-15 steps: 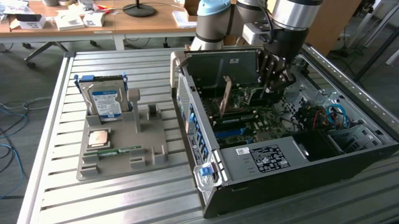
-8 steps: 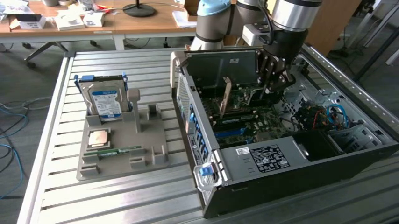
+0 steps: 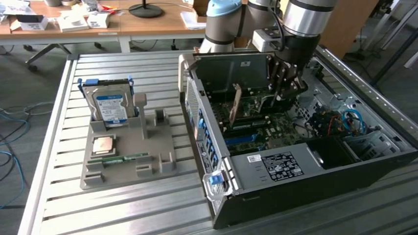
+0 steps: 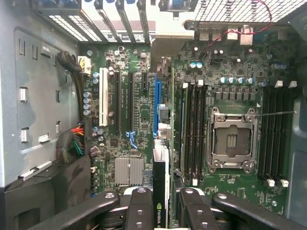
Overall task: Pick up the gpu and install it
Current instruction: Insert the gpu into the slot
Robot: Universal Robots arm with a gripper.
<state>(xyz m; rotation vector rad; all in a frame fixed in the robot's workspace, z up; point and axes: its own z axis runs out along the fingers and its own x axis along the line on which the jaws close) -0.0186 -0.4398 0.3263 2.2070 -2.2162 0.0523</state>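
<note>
Tray [image 3: 124, 169] at the table's [image 3: 58, 205] left edge in the exterior view carries the hard drive [image 3: 111, 105]. Rightward, inside the open case [image 3: 307, 196], you see the gripper [image 3: 274, 98] clamped on the upright gpu [image 3: 236, 105]. The wrist view adds it edge-on between the fingers [image 4: 139, 211], its long axis parallel to the blue slot [image 4: 157, 103] and its bracket [image 4: 170, 42] toward the case's rear wall.

Exterior view: soft, even indoor light, fairly bright, with no hard shadows. The slatted metal table [image 3: 58, 147] throws pale glare along its ribs at the left of the frame. The open computer case [image 3: 274, 200] is dark inside, with its deepest shadow at lower right.

Wrist view: dimmer, cool-toned light on the motherboard [image 4: 129, 120]. A perforated grille [image 4: 230, 9] shows bright white. The gripper [image 4: 166, 201] reads near-black around the gpu [image 4: 161, 165], whose pale edge catches light.
</note>
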